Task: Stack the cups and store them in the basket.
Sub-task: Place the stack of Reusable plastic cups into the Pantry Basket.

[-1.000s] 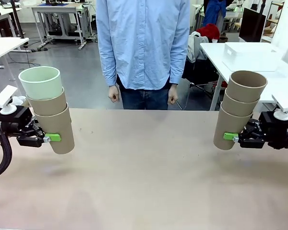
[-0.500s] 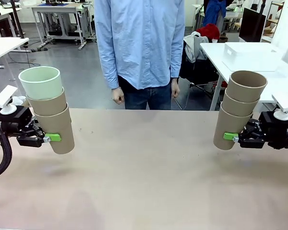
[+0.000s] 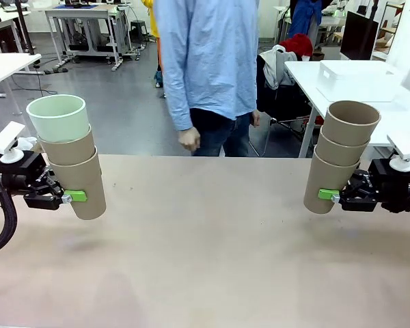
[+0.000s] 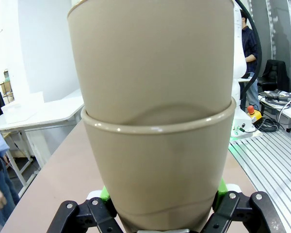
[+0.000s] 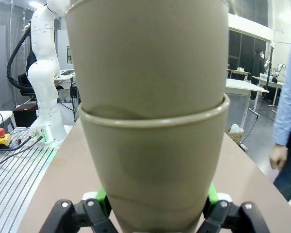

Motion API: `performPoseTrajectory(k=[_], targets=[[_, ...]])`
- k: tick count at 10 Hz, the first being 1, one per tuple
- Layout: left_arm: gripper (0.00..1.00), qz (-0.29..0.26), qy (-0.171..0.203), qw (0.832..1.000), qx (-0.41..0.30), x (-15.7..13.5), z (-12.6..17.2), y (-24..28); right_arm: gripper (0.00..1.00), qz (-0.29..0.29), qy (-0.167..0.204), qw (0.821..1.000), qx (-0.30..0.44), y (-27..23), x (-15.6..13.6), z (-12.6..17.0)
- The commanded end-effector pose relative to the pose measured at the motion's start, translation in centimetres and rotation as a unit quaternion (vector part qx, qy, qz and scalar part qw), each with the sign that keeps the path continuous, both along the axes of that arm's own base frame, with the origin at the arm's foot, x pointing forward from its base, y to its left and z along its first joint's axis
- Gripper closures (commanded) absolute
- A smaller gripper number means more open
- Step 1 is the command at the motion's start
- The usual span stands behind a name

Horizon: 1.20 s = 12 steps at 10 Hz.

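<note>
Left end effector [image 3: 80, 196] tight on mint-topped stack [image 3: 71, 154], right end effector [image 3: 323, 193] on all-tan stack [image 3: 344, 147]

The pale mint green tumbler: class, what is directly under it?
A second tan-brown matte tumbler nested in a lowest tan-brown tumbler, which the left gripper holds. The pale mint green tumbler's lower part is hidden inside them.

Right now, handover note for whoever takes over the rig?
Left pincer shut on left stack: two tan cups, mint cup on top, held off the table.
Right pincer shut on right stack: three tan cups, also off the table.
White bin, likely the basket, sits on the white table behind, at right.
Done: two stacks of three.
To do: merge the stacks, store them in the basket.
</note>
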<state>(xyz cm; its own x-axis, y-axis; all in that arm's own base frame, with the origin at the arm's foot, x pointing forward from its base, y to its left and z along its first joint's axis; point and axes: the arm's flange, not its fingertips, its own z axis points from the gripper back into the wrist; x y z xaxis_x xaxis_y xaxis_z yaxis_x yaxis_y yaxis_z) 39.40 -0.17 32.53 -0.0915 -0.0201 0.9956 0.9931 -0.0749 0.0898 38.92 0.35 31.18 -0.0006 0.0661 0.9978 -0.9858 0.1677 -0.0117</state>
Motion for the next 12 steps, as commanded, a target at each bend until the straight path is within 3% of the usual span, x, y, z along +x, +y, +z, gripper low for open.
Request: performPoseTrajectory(k=[1, 12], targets=[[0.15, -0.002, -0.007, 1.0, -0.003, -0.1, 0.37, -0.13, 0.15, -0.005, -0.011, 1.0, 0.004, 0.05, 0.12, 0.26], [0.15, -0.002, -0.007, 1.0, -0.003, -0.1, 0.37, -0.13, 0.15, -0.005, -0.011, 1.0, 0.004, 0.05, 0.12, 0.26]])
